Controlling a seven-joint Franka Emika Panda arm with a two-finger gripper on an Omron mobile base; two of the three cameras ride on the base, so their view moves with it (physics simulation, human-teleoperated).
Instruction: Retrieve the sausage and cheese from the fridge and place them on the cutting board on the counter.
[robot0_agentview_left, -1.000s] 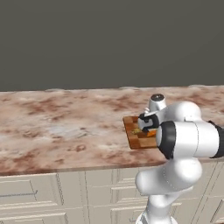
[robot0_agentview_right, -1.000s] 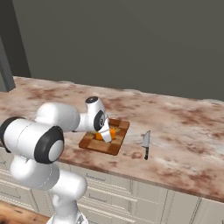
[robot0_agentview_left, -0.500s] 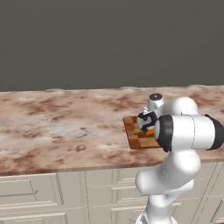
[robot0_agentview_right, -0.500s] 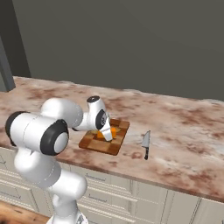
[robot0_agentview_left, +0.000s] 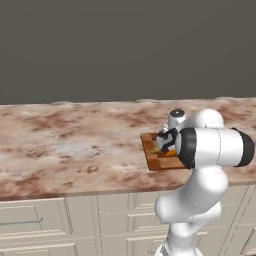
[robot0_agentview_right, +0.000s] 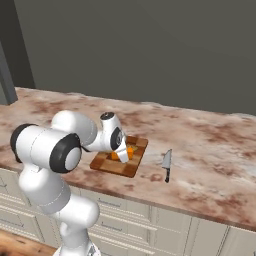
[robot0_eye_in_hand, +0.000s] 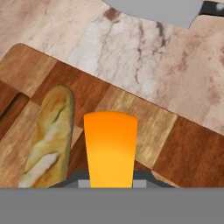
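Note:
The cheese (robot0_eye_in_hand: 110, 148), a bright orange wedge, sits between my fingertips just over the cutting board (robot0_eye_in_hand: 183, 144). My gripper (robot0_eye_in_hand: 110, 181) is shut on it. In the right base view the gripper (robot0_agentview_right: 122, 153) hangs low over the checkered board (robot0_agentview_right: 106, 163), with the cheese (robot0_agentview_right: 129, 151) showing orange beside it. From the left, the gripper (robot0_agentview_left: 165, 142) and cheese (robot0_agentview_left: 170, 147) are over the board (robot0_agentview_left: 156, 161) on the counter (robot0_agentview_left: 75, 145). The sausage is on the board. A dark grey upright edge (robot0_agentview_right: 6, 75) at the far left may be the fridge; I cannot tell.
The sausage, a tan speckled oblong lump (robot0_eye_in_hand: 50, 131), lies on the board, close to the left of the cheese. A knife (robot0_agentview_right: 167, 164) rests on the counter (robot0_agentview_right: 215, 150) right of the board, its blade (robot0_eye_in_hand: 153, 11) just beyond the board's edge. A dark wall stands behind.
The arm's elbow has swung a little while the hand stays over the board. The cheese is still held in the shut gripper.

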